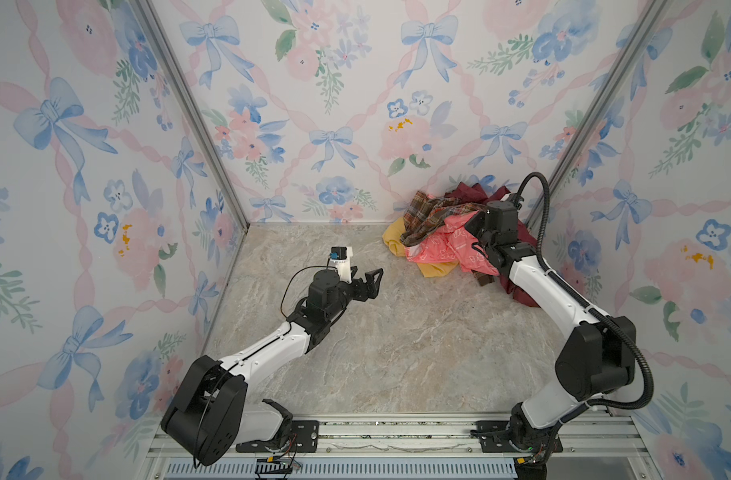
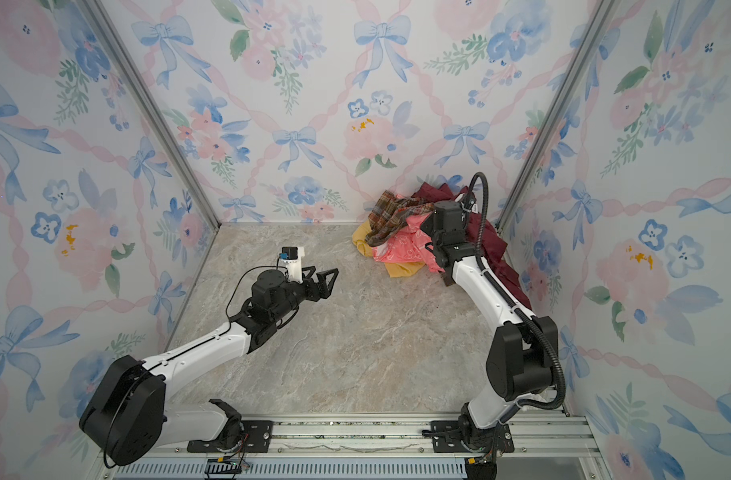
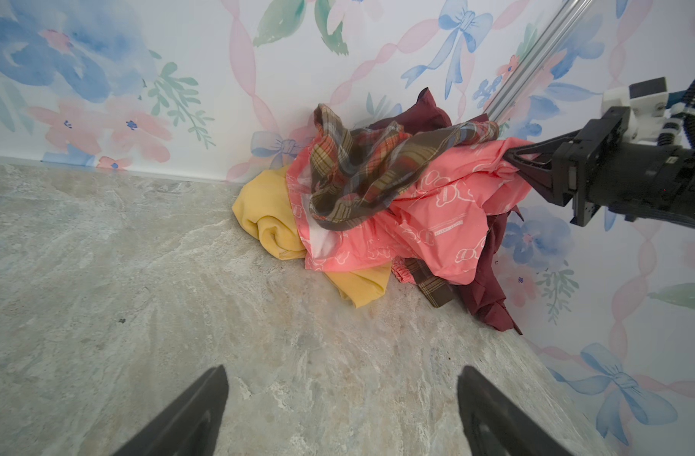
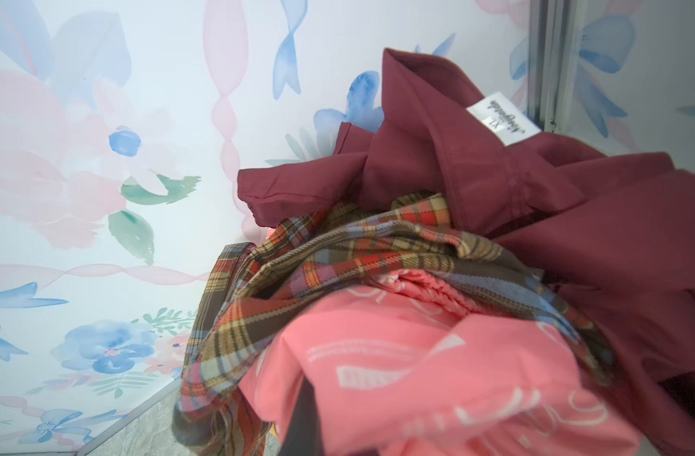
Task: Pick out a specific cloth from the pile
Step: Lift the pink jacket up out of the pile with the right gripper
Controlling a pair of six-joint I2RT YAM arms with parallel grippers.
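Nearest the camera, an aluminium rail (image 1: 397,434) is seen along the near edge of the marbled table (image 1: 397,340), and both arm bases are bolted to it. The left gripper (image 1: 370,279) is held out over bare table in the left half of the scene, aimed toward the far right corner. Its jaws are spread wide and nothing is held between them. In the left wrist view its black fingers (image 3: 196,414) are seen well apart, with only table between.

The pile (image 2: 397,224) is heaped in the far right corner, against the flowered walls (image 1: 334,104). A maroon garment (image 4: 575,221) is laid along its far and right sides, and a white label (image 4: 504,118) is shown on it. An orange-brown plaid shirt (image 3: 357,169) is draped across the top, and a mustard garment (image 3: 263,213) is spread at the left, on the table.

The cloth (image 3: 448,205) — coral pink, printed with white outlines — is found on the near side of the pile, under the plaid shirt and over the mustard garment. The right gripper (image 3: 513,158) is closed on a bunched fold at the cloth's upper right edge, where the fabric is gathered to a point at its tips. In both top views that grip is hidden beneath the right wrist.
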